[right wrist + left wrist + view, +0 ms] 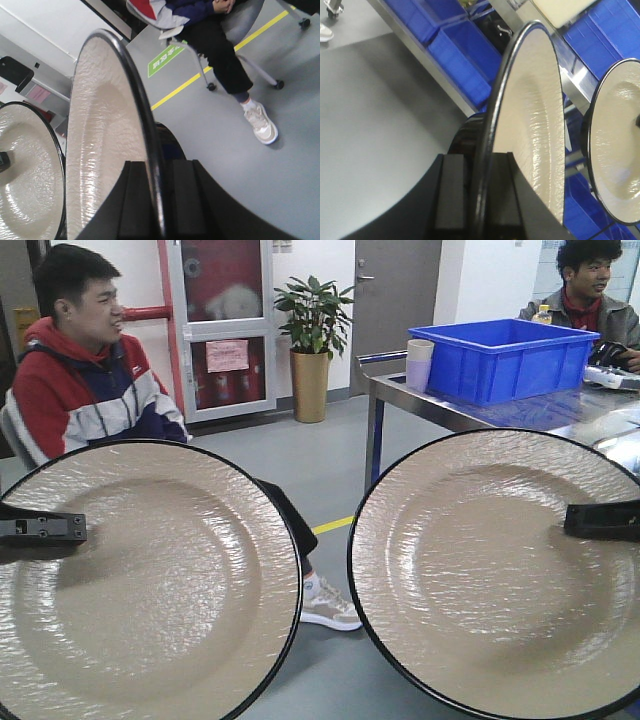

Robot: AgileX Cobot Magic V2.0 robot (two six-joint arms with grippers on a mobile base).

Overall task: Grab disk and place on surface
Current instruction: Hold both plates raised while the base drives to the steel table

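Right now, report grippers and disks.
Left gripper shut on left disk, right gripper shut on right disk. Both upright, apart. Metal table surface in view. Seated man ahead.

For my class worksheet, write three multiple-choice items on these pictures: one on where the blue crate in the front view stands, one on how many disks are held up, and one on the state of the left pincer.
1. In the front view, where is the blue crate? A on the floor; B on the metal table; C hanging on the wall.
2. How many disks are held up? A one; B two; C three.
3. The left pincer is: A open and empty; B out of every view; C shut on a disk's rim.

Answers:
1 B: the crate rests on the tabletop beside the stacked cups.
2 B: there is one disk in each pincer, including the right pincer.
3 C: in the left wrist view its fingers clamp the black rim from both sides.
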